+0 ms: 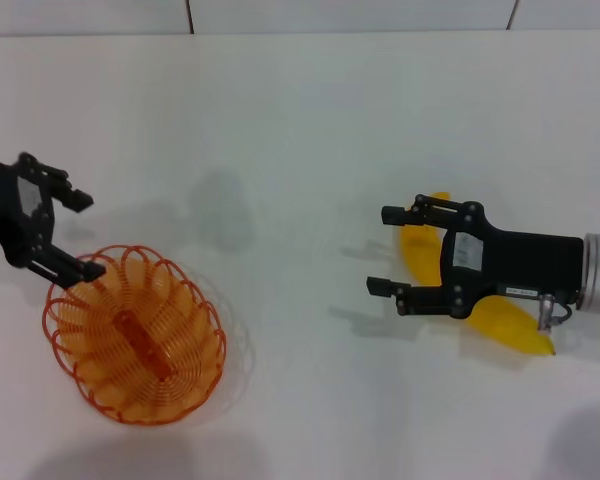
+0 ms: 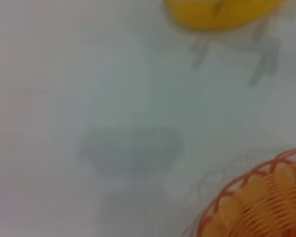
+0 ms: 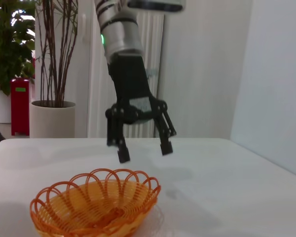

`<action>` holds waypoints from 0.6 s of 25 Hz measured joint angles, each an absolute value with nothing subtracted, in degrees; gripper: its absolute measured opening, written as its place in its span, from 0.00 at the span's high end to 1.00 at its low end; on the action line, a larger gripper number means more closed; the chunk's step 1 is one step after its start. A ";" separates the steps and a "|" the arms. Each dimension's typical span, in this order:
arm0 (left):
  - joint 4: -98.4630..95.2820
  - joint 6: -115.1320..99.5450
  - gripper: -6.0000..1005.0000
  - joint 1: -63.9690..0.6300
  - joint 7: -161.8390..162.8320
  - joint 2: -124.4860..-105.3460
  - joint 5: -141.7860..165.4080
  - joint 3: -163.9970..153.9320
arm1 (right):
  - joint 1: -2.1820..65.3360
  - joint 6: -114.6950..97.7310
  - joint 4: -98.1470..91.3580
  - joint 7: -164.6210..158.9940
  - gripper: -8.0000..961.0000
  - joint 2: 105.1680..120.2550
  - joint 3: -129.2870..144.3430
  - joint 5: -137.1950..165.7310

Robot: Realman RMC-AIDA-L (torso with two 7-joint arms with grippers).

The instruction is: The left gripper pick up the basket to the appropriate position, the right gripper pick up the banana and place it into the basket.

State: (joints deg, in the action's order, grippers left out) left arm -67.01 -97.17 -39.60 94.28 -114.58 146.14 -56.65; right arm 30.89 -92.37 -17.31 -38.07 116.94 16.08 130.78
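The orange wire basket (image 1: 135, 335) stands on the white table at the front left. My left gripper (image 1: 82, 234) is open and empty, just above the basket's far-left rim. The right wrist view shows the left gripper (image 3: 144, 151) hovering over the basket (image 3: 96, 205), apart from it. The yellow banana (image 1: 510, 325) lies on the table at the right. My right gripper (image 1: 383, 250) is open over the banana, its body covering the banana's middle, and holds nothing. The left wrist view shows the banana (image 2: 222, 10) and part of the basket (image 2: 261, 202).
The white table (image 1: 300, 130) runs back to a wall edge at the far side. Beyond the table, the right wrist view shows potted plants (image 3: 52, 59), a red box (image 3: 19, 103) and a white radiator (image 3: 153, 74).
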 joint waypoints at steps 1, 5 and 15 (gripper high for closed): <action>-66.93 -96.66 0.11 -39.71 94.24 -115.06 147.05 -56.66 | 30.94 -92.38 -17.31 -38.08 0.14 116.99 16.09 130.79; -64.41 -92.55 0.11 -40.02 94.24 -116.25 149.72 -58.97 | 31.07 -92.38 -16.90 -38.09 0.14 117.05 16.09 130.78; -59.69 -89.53 0.11 -42.17 95.21 -116.31 149.71 -62.10 | 31.21 -92.38 -16.61 -38.05 0.14 116.98 16.08 130.78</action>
